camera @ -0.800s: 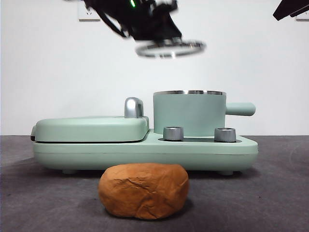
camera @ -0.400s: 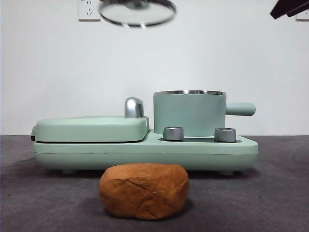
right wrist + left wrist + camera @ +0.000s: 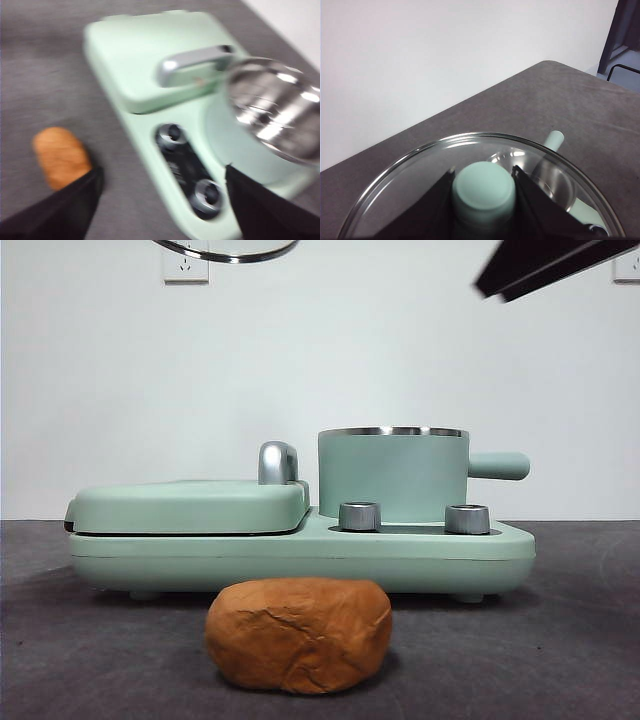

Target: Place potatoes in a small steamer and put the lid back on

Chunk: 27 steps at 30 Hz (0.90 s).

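Potato [image 3: 298,634] sits on the desk [image 3: 560,640], bottom centre of the front view, just in front of the green cooker base [image 3: 300,555] and apart from it. Small steamer [image 3: 392,475] stands open on the base, centre-right, w/ side handle pointing right; steel inside looks empty.

Lid [image 3: 485,185] is up in the air: only its steel rim shows at top left of the front view. Left gripper [image 3: 484,192] is clenched on the lid's mint knob, jaws either side. Right gripper [image 3: 160,200] is released, jaws wide, above the desk btw potato and cooker knobs; view is blurred.

Handling, prob.: potato looks wrinkled and creased, so likely soft and light, not slippery. It's narrower than the pot, so take it across the narrower sides, mid-height, w/ a gentle squeeze. Lid is rigid, glassy, fragile; the knob is the only sensible hold
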Motion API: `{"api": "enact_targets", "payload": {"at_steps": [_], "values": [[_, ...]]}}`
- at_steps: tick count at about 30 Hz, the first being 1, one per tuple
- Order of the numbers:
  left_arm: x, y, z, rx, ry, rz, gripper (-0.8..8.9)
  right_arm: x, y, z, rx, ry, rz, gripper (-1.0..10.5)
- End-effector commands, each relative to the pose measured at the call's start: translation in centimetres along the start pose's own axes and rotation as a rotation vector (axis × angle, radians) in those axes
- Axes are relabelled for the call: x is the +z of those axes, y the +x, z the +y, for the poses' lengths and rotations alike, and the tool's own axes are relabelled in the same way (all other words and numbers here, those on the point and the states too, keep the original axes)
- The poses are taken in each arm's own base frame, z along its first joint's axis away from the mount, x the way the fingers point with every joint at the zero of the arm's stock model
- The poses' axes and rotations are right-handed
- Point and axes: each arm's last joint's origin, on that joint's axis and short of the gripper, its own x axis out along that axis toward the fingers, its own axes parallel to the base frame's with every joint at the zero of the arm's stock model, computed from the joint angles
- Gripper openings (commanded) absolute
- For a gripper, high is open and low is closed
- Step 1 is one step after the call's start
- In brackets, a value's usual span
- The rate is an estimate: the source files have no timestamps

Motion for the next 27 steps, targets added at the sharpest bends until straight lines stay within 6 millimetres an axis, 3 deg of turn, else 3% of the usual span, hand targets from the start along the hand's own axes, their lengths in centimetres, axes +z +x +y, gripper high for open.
{"api": "enact_targets", "payload": {"at_steps": [1,9,15,27], "values": [[1.4,-1.2,-0.3,0.004,0.036,-0.065,0.14,0.9,1.6,1.2,0.090,-0.025,0.005,4.4],[1.5,-1.5,-0.4,0.005,0.036,-0.067,0.14,0.8,7.3,4.6,0.297,-0.096,0.123,4.4],[1.5,-1.5,-0.4,0.005,0.036,-0.068,0.14,-0.5,11.4,5.9,0.362,-0.101,0.226,4.4],[1.6,-1.5,-0.3,0.006,0.039,-0.075,0.14,-2.7,15.9,6.6,0.379,-0.095,0.329,4.4]]}}
